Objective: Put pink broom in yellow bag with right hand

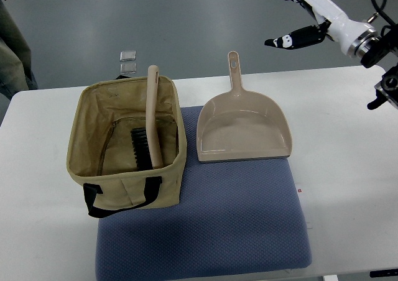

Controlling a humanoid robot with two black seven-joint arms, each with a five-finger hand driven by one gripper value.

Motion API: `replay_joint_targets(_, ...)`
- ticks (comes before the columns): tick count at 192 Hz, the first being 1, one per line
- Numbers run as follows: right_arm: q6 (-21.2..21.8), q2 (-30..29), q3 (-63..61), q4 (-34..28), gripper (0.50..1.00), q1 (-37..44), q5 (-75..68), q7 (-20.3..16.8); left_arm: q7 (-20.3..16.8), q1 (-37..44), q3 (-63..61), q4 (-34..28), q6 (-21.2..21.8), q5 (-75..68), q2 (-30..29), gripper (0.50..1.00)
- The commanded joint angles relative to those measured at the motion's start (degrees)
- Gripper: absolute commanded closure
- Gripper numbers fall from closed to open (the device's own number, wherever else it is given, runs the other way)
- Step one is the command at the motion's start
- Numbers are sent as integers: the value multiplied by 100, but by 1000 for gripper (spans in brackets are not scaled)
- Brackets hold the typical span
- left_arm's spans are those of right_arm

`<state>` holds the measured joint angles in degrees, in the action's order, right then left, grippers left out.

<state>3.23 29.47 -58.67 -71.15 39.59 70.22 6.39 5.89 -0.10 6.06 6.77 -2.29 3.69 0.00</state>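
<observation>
The broom [151, 119] stands inside the bag [127, 188] at the table's [348, 138] left side, handle leaning on the far rim (bristles down). My right hand [305, 20] hovers beyond the far right corner, fingers spread, holding nothing. The dustpan [242, 128] lies beside the bag.

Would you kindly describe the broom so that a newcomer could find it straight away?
On the white table lies a blue mat, and on its left end stands an open yellow bag. The broom stands inside it, black bristles down, handle leaning on the far rim. The dustpan beside it is the same beige-pink but flat.
</observation>
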Motion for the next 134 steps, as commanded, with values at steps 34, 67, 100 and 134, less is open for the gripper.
replay_joint_targets(34, -464, -38, -365, 927, 579, -628, -3197, -50, 0, 1, 0, 0, 0, 0, 0, 500)
replay_joint_targets(67, -446, -205, -373, 972, 576, -874, -4569, 3, 0, 1, 0, 0, 0, 0, 0, 500)
replay_joint_targets(100, -429, -583, -470, 963, 576, -1155, -4736, 38, 0, 1, 0, 0, 0, 0, 0, 500)
replay_joint_targets(134, -394, -1049, -909, 963, 574, -1366, -4693, 249, 0, 1, 0, 0, 0, 0, 0, 500)
